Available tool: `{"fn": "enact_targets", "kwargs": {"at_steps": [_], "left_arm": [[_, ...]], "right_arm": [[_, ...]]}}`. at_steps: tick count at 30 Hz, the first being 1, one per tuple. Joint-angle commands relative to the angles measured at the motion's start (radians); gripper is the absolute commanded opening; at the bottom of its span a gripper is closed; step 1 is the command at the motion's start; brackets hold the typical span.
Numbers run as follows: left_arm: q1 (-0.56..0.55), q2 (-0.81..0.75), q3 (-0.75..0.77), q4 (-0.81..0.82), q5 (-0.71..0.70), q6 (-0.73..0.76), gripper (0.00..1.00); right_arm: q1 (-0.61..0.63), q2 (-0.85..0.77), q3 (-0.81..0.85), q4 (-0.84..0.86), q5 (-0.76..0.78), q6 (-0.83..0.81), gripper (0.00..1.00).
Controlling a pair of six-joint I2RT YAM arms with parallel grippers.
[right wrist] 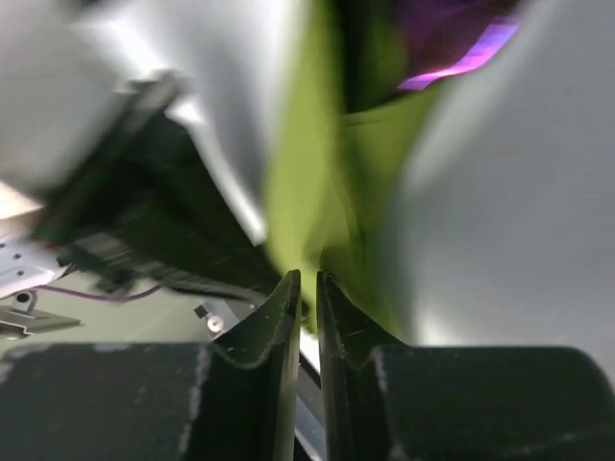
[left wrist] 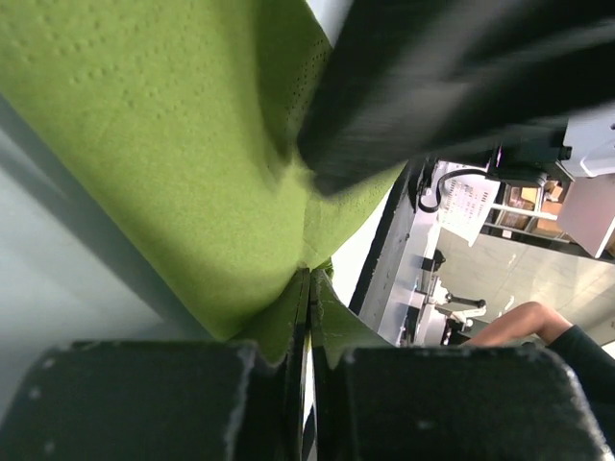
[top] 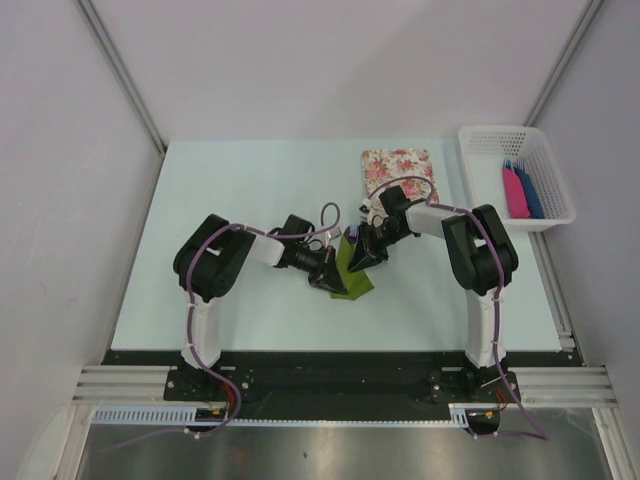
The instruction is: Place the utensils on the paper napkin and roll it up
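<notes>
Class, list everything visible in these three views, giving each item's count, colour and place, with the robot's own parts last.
olive-green square paper napkin: one, olive green, table centre, lifted and bunched between the arms
pink-and-white floral rectangular mat: one, pink on white, back of table, right of centre
white plastic lattice basket: one, white, back right corner
flat pink pieces: count unclear, pink, inside the basket
flat blue pieces: count unclear, blue, inside the basket, beside the pink
pale blue-green table: one
left arm: one, black and white; left jaws shut on the napkin
right arm: one, black and white; right jaws shut on the napkin
</notes>
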Motion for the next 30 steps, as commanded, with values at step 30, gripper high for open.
{"fn": "enact_targets", "kwargs": {"at_steps": [30], "left_arm": [[-0.013, 0.015, -0.165, 0.344, -0.036, -0.237, 0.29]], "right_arm": [[-0.002, 0.127, -0.029, 0.001, 0.17, -0.097, 0.11]]}}
